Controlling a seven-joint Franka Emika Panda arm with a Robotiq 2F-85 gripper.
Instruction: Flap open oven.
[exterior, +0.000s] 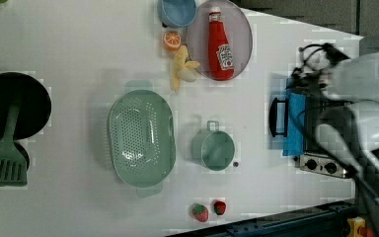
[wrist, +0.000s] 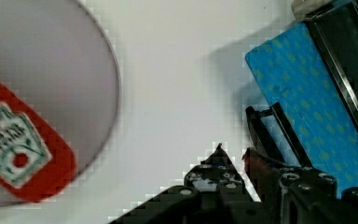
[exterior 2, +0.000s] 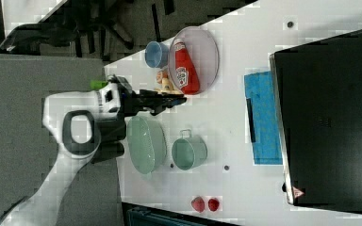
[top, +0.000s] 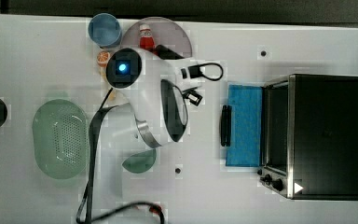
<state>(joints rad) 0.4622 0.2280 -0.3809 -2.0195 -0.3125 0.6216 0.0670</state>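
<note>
The oven (top: 326, 135) stands at the top view's right, black on top, with knobs (top: 272, 179) on its silver front. Its blue-tinted glass door (top: 244, 126) lies flapped down flat on the white table, its dark bar handle (top: 225, 125) at the outer edge. My gripper (top: 193, 86) hangs just to the top view's left of the door's far corner. In the wrist view the gripper (wrist: 233, 151) stands slightly open with nothing between its fingers, close beside the handle (wrist: 265, 133) and apart from the door (wrist: 307, 102). The right view shows the gripper (exterior 2: 181, 100) well clear of the handle (exterior 2: 250, 120).
A ketchup bottle (exterior: 220, 44) lies on a grey plate (exterior: 242, 29), with a blue cup (exterior: 177, 11), an orange half (exterior: 171, 39) and a banana (exterior: 183, 69) nearby. A green colander (exterior: 140, 138), a small green pot (exterior: 213, 148), two strawberries (exterior: 208, 210), a black pan (exterior: 10, 106) and a green spatula (exterior: 2, 165) fill the left view's left and middle.
</note>
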